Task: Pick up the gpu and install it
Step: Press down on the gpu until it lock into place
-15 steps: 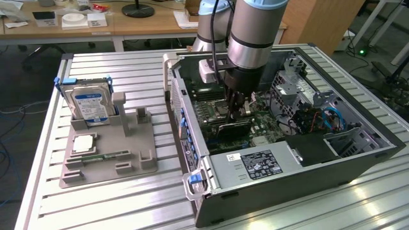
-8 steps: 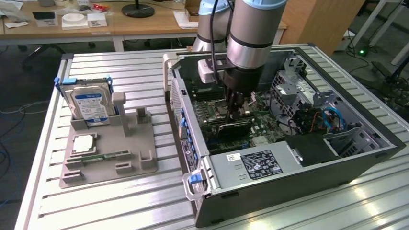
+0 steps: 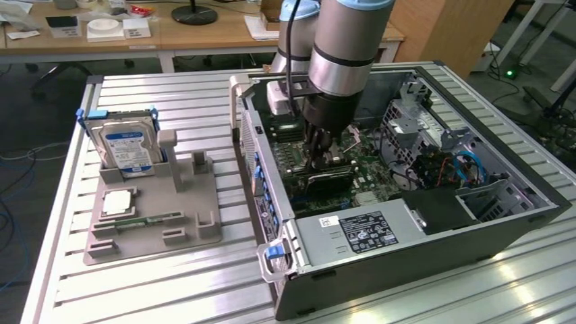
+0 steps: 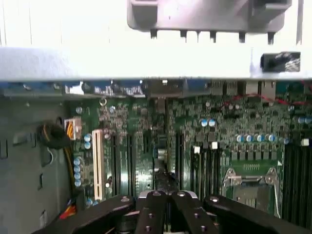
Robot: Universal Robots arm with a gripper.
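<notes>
Gpu point(image 3: 326, 181) in computer case point(image 3: 504, 223) (holder stand point(image 3: 153, 229) beside).

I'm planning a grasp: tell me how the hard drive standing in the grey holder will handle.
The hard drive looks like a rigid metal slab: probably stiff and heavy for its size. It stands upright in the grey holder, so a push might tip it. Its labelled face looks smooth, possibly slippery.

An open PC case point(image 3: 504, 223) surrounds the claw; 1 hard drive point(image 3: 128, 150) stands on a grey holder point(image 3: 153, 229), well apart, toward the exterior view's left.
</notes>
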